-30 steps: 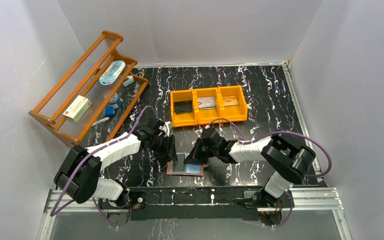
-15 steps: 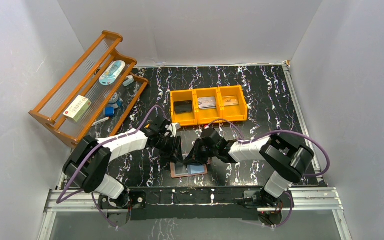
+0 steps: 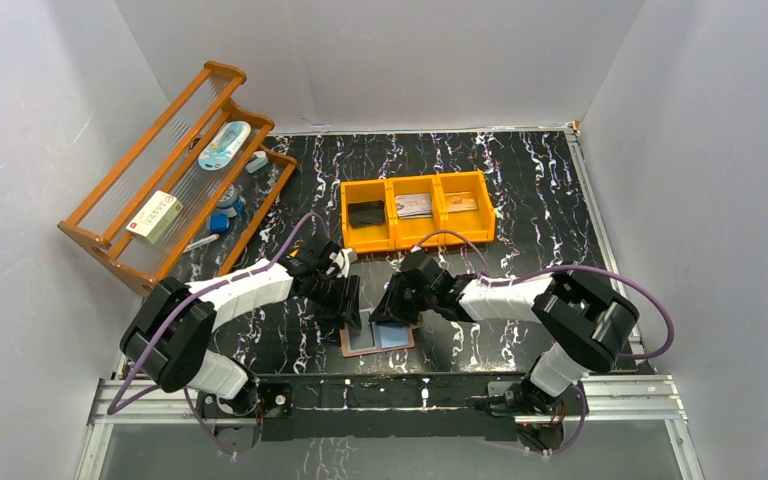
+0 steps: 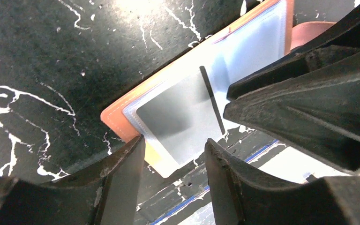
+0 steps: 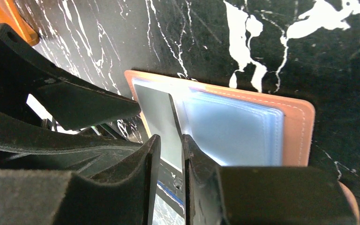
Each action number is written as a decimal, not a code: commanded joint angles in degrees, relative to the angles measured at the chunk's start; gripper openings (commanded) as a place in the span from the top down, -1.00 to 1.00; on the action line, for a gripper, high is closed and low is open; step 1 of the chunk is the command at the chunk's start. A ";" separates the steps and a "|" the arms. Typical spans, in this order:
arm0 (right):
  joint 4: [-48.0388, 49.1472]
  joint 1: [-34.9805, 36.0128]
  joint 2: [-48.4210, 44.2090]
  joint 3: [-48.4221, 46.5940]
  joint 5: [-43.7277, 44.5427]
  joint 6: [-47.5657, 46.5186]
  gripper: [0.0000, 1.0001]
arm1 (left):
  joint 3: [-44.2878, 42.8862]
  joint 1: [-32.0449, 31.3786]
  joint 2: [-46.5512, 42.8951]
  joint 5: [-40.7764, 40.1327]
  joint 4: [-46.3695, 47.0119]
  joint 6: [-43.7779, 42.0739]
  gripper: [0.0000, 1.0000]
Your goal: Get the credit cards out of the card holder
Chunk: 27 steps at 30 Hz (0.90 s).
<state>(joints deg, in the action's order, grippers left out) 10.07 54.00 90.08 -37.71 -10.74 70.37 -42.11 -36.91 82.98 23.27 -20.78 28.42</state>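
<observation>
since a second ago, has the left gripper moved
Yes. In the top view the left gripper has shifted slightly right, coming more directly below the orange tray's left compartment.

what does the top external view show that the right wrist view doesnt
Only top external: the wooden rack at the left, and the whole orange tray with credit cards in its three compartments.
Only right wrist: the stitched edge of the card holder, its pale blue sleeves, and a grey card seen through the narrow gap of the right pincer.
Both: the open card holder on the black marbled table, with the left pincer close beside the right one.
</observation>
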 commanded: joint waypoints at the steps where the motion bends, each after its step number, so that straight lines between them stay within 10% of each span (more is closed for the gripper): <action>1: -2.00 -0.14 -1.16 -1.26 1.19 -1.32 0.36 | -1.15 -0.27 -3.24 -1.43 -4.54 -1.68 0.00; 27: 7.27 -0.18 4.15 1.52 -5.78 1.68 0.53 | 2.95 -2.20 2.31 -0.61 -2.12 0.37 0.30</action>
<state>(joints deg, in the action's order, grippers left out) 14.55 53.76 93.49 -36.71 -15.16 71.33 -41.28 -38.11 83.72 25.45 -22.37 28.34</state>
